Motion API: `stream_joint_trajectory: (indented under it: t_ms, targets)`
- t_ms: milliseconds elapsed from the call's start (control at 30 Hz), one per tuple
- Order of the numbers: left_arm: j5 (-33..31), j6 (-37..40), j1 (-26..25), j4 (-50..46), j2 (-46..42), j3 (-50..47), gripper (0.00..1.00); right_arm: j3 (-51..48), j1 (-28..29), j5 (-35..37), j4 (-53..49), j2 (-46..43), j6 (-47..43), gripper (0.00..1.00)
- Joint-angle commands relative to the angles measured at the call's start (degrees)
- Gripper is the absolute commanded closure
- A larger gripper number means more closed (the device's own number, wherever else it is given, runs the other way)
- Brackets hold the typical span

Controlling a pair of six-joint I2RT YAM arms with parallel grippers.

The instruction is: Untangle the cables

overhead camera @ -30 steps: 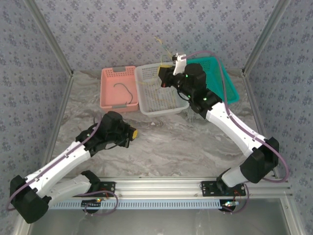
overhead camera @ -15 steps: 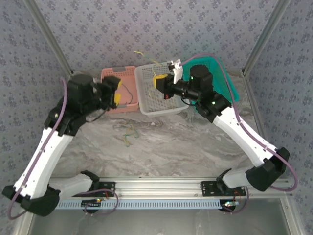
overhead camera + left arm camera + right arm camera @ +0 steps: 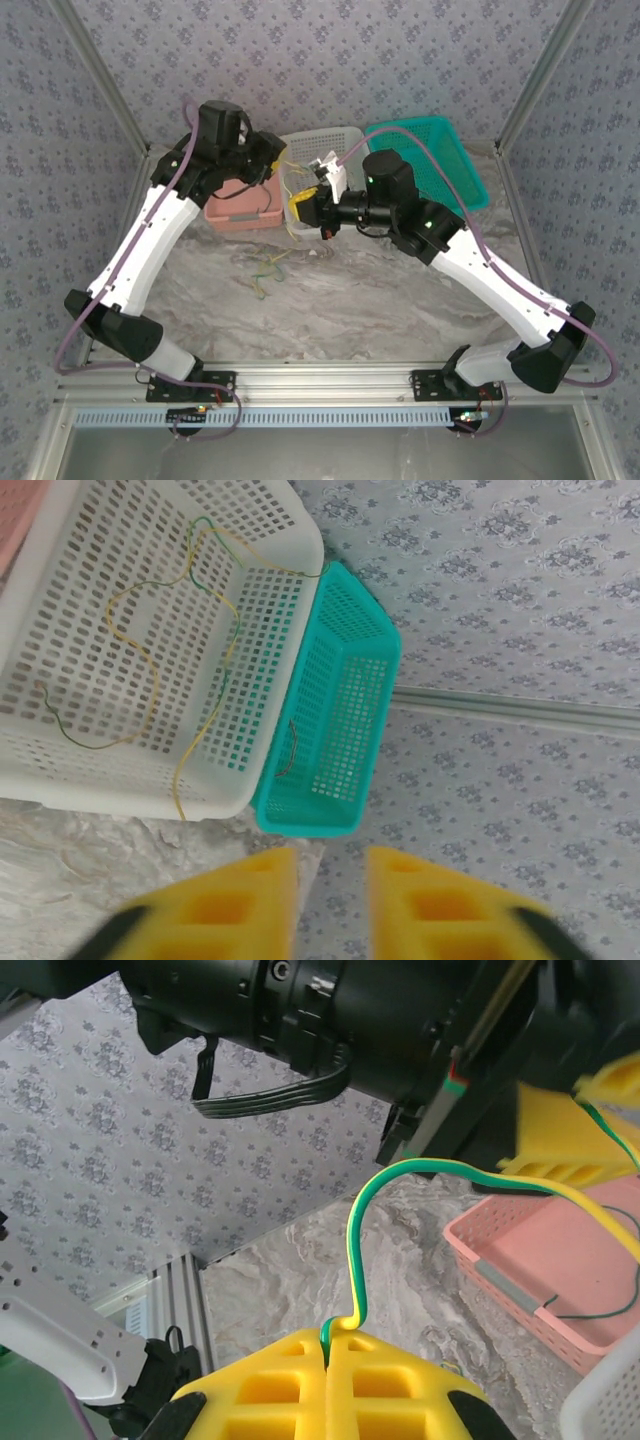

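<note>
Overhead and left-wrist cameras share white basket (image 3: 345,140).

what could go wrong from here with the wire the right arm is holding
1. The yellow-green wire clamped in the right fingers runs above the white basket; pulling may snag it on the rim.
2. Wires in the white basket trail over its edge and could get dragged out.

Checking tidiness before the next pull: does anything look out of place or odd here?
Yes. A loose cable lies on the table, outside every basket, and a yellow cable hangs over the white basket's wall.
</note>
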Motion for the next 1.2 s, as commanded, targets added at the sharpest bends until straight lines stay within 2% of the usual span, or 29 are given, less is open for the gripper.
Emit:
stream_joint_trajectory:
  t_ms: [0, 100, 200, 433, 600, 800, 967, 1033, 1133, 1167]
  targets:
    - [-3.2, 2.75, 0.92, 2.24, -2.2, -1.14, 1.0, 1.63, 0.71, -0.29, -1.85, -0.42, -0.42, 1.0]
    - [-3.56, 2.51, 2.76, 7.43, -2.9, -1.25, 1.0, -0.41, 0.75, -1.96, -2.14, -0.66, 1.55, 1.0]
    - [-0.9, 1.54, 4.7, 15.26, -2.29, -1.31, 1.0, -2.87, 1.35, -4.25, -1.71, -0.75, 4.28, 1.0]
    - [5.37, -5.04, 8.83, 38.35, 0.52, -5.01, 1.0, -9.45, 2.4, -8.29, 4.6, -0.42, 12.0, 1.0]
    - [9.04, -10.95, 11.6, 52.74, 5.35, -3.5, 1.0, -12.44, 2.53, -9.45, 7.37, 0.28, 14.67, 1.0]
    - [12.74, -11.17, 13.04, 58.67, 10.95, 3.24, 1.0, -13.3, 2.48, -10.99, 8.1, 1.5, 15.46, 1.0]
    - [15.15, -9.37, 13.05, 57.94, 12.07, 4.65, 0.99, -12.18, 0.11, -9.78, 7.81, 1.13, 16.33, 1.0]
    - [14.75, -6.87, 13.14, 54.48, 10.71, 4.06, 0.66, -11.22, -2.72, -8.88, 7.26, 0.62, 17.35, 1.0]
    - [12.68, -0.64, 13.56, 44.54, 7.66, 3.77, 0.41, -8.42, -7.65, -9.88, 5.11, 0.39, 16.95, 1.0]
    - [11.93, 1.18, 13.74, 41.65, 6.71, 3.57, 0.37, -7.33, -9.41, -10.66, 4.22, 0.61, 16.51, 1.0]
